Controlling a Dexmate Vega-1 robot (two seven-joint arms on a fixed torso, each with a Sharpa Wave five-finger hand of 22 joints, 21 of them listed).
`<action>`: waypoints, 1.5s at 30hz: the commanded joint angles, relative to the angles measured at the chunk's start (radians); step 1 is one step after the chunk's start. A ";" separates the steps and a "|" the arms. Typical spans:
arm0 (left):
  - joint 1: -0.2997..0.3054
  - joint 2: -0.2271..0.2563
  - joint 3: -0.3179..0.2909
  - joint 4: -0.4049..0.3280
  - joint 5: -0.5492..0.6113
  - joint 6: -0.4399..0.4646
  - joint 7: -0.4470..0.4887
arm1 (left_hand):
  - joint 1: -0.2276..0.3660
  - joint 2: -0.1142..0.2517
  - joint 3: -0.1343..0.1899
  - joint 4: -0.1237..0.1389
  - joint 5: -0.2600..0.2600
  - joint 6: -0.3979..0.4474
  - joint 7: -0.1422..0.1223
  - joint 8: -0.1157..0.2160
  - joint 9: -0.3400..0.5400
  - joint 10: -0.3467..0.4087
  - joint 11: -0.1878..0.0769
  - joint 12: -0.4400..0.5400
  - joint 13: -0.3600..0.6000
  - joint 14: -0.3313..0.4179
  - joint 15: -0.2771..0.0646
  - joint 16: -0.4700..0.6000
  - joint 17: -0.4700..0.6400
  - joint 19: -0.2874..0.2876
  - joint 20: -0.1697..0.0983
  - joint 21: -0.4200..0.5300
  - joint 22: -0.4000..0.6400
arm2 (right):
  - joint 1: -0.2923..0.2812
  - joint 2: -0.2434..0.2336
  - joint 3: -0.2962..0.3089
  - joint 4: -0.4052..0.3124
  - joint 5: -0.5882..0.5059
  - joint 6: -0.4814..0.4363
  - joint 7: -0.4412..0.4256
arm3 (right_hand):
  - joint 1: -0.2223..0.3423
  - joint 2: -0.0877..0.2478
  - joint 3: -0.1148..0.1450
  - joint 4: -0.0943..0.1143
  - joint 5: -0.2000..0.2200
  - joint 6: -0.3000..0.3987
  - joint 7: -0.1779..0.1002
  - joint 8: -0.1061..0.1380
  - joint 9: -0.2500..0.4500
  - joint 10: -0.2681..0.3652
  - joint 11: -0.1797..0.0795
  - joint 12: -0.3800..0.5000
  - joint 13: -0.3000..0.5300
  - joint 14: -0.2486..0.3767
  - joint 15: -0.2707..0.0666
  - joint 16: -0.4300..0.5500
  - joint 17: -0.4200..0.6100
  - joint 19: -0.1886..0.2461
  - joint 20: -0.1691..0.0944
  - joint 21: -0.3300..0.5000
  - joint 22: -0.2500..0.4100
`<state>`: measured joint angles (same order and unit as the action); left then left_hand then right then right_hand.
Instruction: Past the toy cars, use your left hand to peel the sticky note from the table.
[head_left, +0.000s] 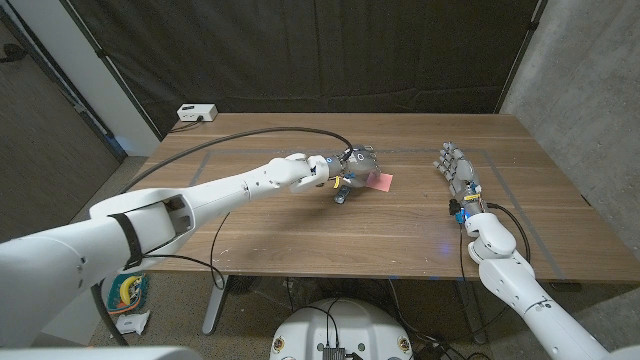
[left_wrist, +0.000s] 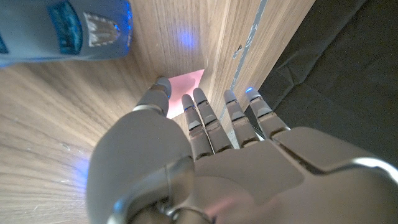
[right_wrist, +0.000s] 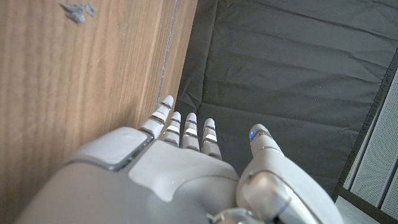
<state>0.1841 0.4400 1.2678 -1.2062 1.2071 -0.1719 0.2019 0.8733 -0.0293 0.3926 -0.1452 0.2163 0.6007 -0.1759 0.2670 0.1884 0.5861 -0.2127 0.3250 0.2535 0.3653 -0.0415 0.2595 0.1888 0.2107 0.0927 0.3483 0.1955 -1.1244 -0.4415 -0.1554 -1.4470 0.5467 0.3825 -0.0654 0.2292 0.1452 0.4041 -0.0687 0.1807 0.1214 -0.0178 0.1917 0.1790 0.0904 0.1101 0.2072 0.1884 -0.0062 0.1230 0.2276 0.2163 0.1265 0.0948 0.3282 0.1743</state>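
Observation:
A pink sticky note (head_left: 381, 181) lies on the wooden table (head_left: 400, 230) just past my left hand (head_left: 352, 165). In the left wrist view the note (left_wrist: 191, 82) shows between my thumb and the finger beside it. Those fingertips (left_wrist: 163, 85) reach over its near edge, and the fingers are stretched out rather than curled. A blue toy car (left_wrist: 62, 28) stands close beside the hand, and in the head view it is a small dark shape (head_left: 340, 194) under the hand. My right hand (head_left: 455, 170) stands upright over the table's right side, fingers apart, holding nothing (right_wrist: 186, 168).
A white box (head_left: 196, 113) sits at the table's back left corner. Grey tape lines (head_left: 492, 175) cross the tabletop. A black cable (head_left: 270, 135) arcs over the left arm. A dark curtain hangs behind the table's far edge.

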 joint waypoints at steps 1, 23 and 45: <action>-0.030 -0.048 0.052 0.108 -0.032 -0.010 0.098 | 0.008 0.010 -0.009 -0.001 -0.003 0.011 0.003 0.005 0.005 0.020 0.001 0.005 0.005 0.019 -0.137 0.009 0.000 0.014 -0.003 0.007 0.003 | 0.013 0.005 -0.004 0.015 -0.009 -0.005 -0.007 | -0.009 -0.003 -0.004 -0.003 -0.005 0.009 0.004 -0.003 0.003 0.010 0.003 -0.003 0.006 0.003 0.007 0.002 0.002 0.011 0.004 -0.007 0.003; -0.021 -0.063 0.099 0.170 -0.046 0.090 0.302 | 0.129 0.089 -0.005 -0.024 -0.030 0.101 0.022 0.011 0.005 0.151 -0.003 0.027 0.023 0.135 -0.170 0.048 0.005 0.063 -0.018 0.025 0.006 | 0.035 0.015 -0.017 0.030 -0.018 -0.016 -0.014 | -0.009 -0.003 -0.005 -0.004 -0.004 0.009 0.004 -0.003 0.003 0.010 0.002 -0.004 0.006 0.006 0.009 0.002 0.002 0.015 0.004 -0.012 0.003; -0.019 -0.130 0.143 0.283 -0.100 0.178 0.435 | 0.269 0.142 -0.049 -0.019 -0.037 0.314 0.035 0.058 0.010 0.359 -0.004 0.117 0.102 0.300 -0.187 0.131 0.041 0.115 -0.047 0.067 0.013 | 0.031 0.008 -0.018 0.018 -0.028 -0.028 -0.025 | -0.008 -0.002 -0.005 -0.005 -0.004 0.009 0.003 -0.003 0.003 0.010 0.001 -0.005 0.006 0.006 0.009 0.002 0.001 0.017 0.006 -0.017 0.003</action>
<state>0.1758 0.3384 1.3894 -0.9743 1.1520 0.0036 0.5889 1.1193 0.1099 0.3539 -0.1641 0.1804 0.8638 -0.1500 0.3064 0.1934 0.9077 -0.2120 0.4187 0.3358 0.6408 -0.0589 0.3767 0.2212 0.3182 0.0500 0.4071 0.2037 -1.0900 -0.4280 -0.1725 -1.4189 0.5252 0.3612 -0.0818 0.2292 0.1452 0.4000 -0.0730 0.1807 0.1214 -0.0178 0.1917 0.1790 0.0958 0.1048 0.2033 0.1884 -0.0025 0.1265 0.2276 0.2161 0.1333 0.1016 0.3134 0.1742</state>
